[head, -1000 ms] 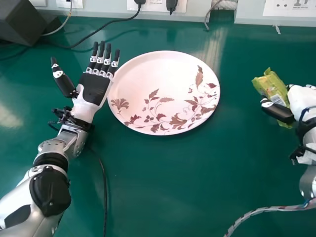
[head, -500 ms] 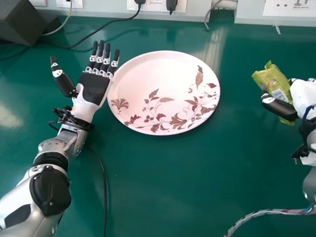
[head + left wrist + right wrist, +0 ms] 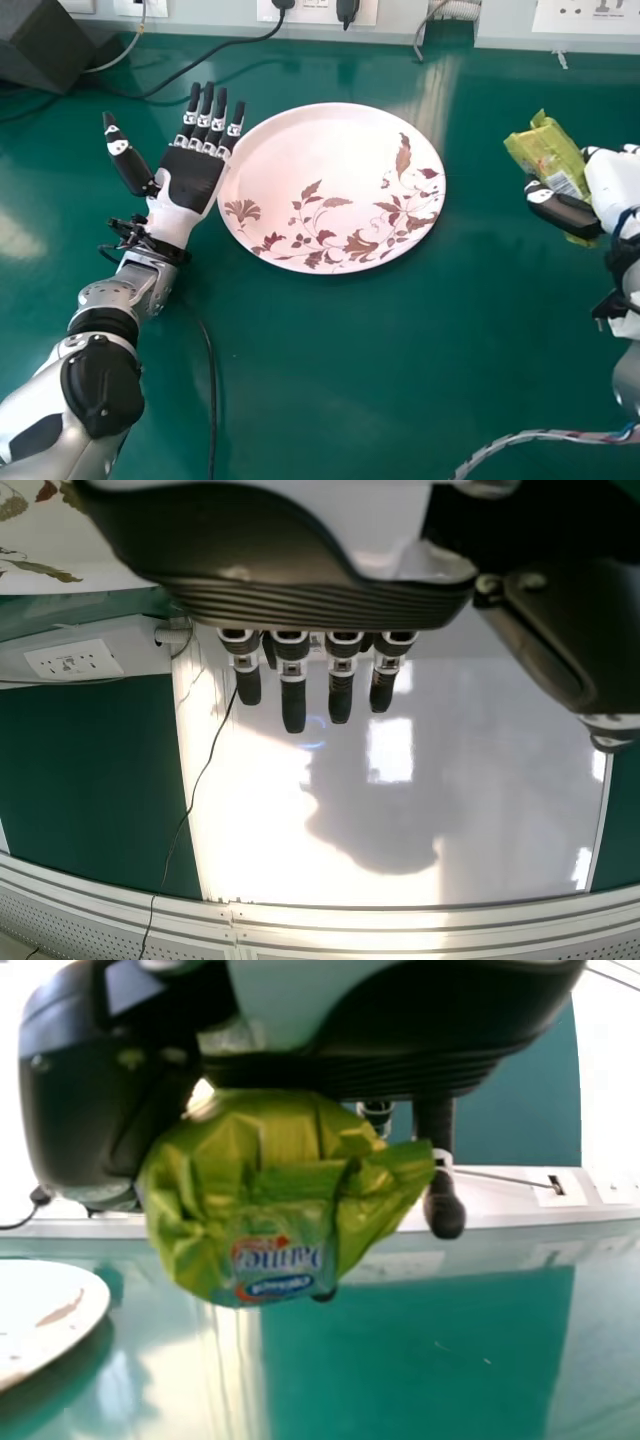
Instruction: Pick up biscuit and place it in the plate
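Observation:
At the head view's right edge my right hand (image 3: 612, 190) is curled round the biscuit (image 3: 548, 160), a crumpled green-yellow packet, with the thumb across its near side. The right wrist view has the biscuit packet (image 3: 270, 1200) held against the right hand (image 3: 85, 1110), above the table. The plate (image 3: 300, 165), white with brown floral print, lies at the centre, to the left of the packet. Palm up beside the plate's left rim, my left hand (image 3: 193, 182) has its fingers straight and holds nothing; in the left wrist view the left hand (image 3: 290, 590) has its fingers extended.
A black box (image 3: 40, 45) stands at the back left, with a dark cable (image 3: 215, 65) running from it towards the wall sockets. Another cable (image 3: 212, 380) lies beside the left forearm. A braided cable (image 3: 530, 436) crosses the front right of the green table (image 3: 400, 350).
The right hand has lifted the packet a little, and both have shifted slightly towards the back of the table. The left hand has stayed in place.

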Tool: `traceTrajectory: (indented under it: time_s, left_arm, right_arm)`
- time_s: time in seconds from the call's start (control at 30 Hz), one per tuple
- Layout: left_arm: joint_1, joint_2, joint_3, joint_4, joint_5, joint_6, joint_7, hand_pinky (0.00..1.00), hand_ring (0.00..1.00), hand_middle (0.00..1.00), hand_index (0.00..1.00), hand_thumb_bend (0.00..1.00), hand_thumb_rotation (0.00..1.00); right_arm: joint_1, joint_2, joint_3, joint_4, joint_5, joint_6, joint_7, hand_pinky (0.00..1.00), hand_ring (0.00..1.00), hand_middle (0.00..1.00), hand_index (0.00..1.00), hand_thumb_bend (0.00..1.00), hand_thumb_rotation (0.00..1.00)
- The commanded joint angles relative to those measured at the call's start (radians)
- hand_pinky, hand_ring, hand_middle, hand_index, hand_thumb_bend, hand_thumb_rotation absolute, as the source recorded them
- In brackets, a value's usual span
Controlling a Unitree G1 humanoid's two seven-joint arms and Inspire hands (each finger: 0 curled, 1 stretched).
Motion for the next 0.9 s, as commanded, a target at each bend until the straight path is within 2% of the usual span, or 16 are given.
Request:
traceTrajectory:
  time_s: [0.0,0.3,0.53,0.73,0.87]
  left_arm:
    - [0.03,0.006,-0.015,0.011,0.02,-0.019,-0.01,1.0,0.93,0.98,1.0,1.0,0.62]
    - [0.032,0.001,-0.019,0.013,0.017,-0.015,-0.029,1.0,0.94,0.99,1.0,1.0,0.61]
    - [0.029,-0.004,-0.019,0.01,0.015,-0.021,-0.013,1.0,0.95,0.98,1.0,1.0,0.61]
    - [0.024,-0.005,-0.025,0.013,0.02,-0.026,-0.031,1.0,0.94,0.98,1.0,1.0,0.63]
    - [0.02,-0.005,-0.026,0.013,0.021,-0.033,-0.015,1.0,0.92,0.97,1.0,1.0,0.64]
  right_arm:
    - [-0.024,0.01,-0.018,-0.027,-0.023,-0.01,0.014,0.14,0.17,0.12,0.48,0.48,0.04]
    - [-0.062,0.041,-0.032,-0.048,-0.062,-0.05,0.05,0.14,0.17,0.11,0.48,0.48,0.04]
    - [-0.102,0.052,-0.043,-0.051,-0.084,-0.085,0.084,0.13,0.17,0.1,0.47,0.48,0.04]
    - [-0.126,0.057,-0.064,-0.057,-0.065,-0.114,0.09,0.14,0.17,0.11,0.48,0.48,0.04]
    - [-0.143,0.06,-0.072,-0.065,-0.059,-0.132,0.093,0.14,0.17,0.11,0.48,0.48,0.04]
